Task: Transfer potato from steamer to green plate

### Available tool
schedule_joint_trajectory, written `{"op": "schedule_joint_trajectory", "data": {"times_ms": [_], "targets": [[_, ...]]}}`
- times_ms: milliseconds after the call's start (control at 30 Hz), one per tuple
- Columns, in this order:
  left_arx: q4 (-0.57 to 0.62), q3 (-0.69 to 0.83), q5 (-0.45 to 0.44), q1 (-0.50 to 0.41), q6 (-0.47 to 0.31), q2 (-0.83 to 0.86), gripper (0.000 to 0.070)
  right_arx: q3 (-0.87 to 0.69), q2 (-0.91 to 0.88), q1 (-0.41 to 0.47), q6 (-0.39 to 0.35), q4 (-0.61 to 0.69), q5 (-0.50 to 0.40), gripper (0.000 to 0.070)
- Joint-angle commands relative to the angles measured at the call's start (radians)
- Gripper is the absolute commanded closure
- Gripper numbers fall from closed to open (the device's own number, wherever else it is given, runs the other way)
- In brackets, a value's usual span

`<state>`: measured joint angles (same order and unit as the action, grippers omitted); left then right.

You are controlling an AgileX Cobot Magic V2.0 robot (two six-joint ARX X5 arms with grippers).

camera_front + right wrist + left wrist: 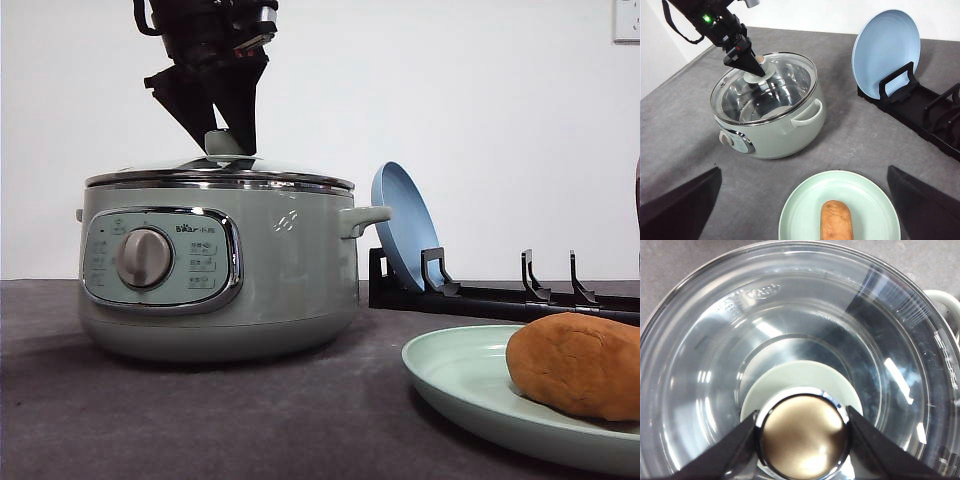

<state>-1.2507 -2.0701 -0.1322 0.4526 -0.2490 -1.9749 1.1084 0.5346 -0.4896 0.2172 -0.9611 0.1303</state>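
Potato (580,364): lying on green plate (450,375), well right of steamer (220,265); transfer looks done.
L claw (804,436): clenched on lid knob (804,437), lid seated on steamer.
R claw (802,210): released, above plate.
Left: prob. only let go of knob.

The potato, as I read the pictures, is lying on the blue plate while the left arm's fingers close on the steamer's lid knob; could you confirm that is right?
Not quite: the potato lies on the green plate, as the right wrist view shows. The blue plate stands on edge in the black rack, empty. The rest holds: the left gripper has its fingers against the lid knob of the steamer.
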Motion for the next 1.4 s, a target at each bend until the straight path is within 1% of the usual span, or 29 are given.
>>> {"op": "schedule_joint_trajectory", "data": {"times_ms": [0,67,167,233,267,467,567,833,1000,1167,1367], "targets": [[-0.005,-0.012,-0.041,0.007,0.010,-0.045,0.0405,0.014,0.006,-0.005,-0.005,0.006,-0.001,0.0000],[-0.005,-0.019,-0.025,0.007,0.025,-0.045,0.0323,0.014,0.006,-0.005,-0.005,0.006,0.000,0.0000],[-0.006,-0.041,-0.021,0.007,0.041,-0.045,0.0179,0.014,0.006,-0.005,-0.005,0.006,0.000,0.0000],[-0.009,-0.068,-0.021,0.006,0.057,-0.045,0.0117,0.014,0.006,-0.005,-0.004,0.006,0.000,0.0000],[-0.011,-0.082,-0.021,0.006,0.061,-0.045,0.0105,0.014,0.006,-0.005,-0.004,0.006,0.000,0.0000],[-0.048,-0.176,-0.021,0.007,0.088,-0.038,0.0102,0.014,0.006,-0.005,-0.004,0.006,0.000,0.0000],[-0.059,-0.193,-0.021,0.007,0.102,-0.010,0.0102,0.014,0.006,-0.005,-0.004,0.006,0.000,0.0000],[-0.114,-0.193,-0.021,-0.008,0.120,0.138,0.0105,0.014,0.006,-0.005,-0.009,0.006,-0.001,0.0000],[-0.116,-0.187,-0.021,-0.022,0.119,0.239,0.0109,0.014,0.006,-0.005,-0.011,0.003,0.000,0.0000],[-0.119,-0.108,-0.021,-0.053,0.120,0.359,0.0109,0.014,0.006,-0.005,-0.018,-0.016,0.000,0.0000],[-0.079,0.097,-0.021,-0.066,0.119,0.556,0.0109,0.013,0.006,-0.005,-0.047,-0.019,-0.005,0.0000]]}}
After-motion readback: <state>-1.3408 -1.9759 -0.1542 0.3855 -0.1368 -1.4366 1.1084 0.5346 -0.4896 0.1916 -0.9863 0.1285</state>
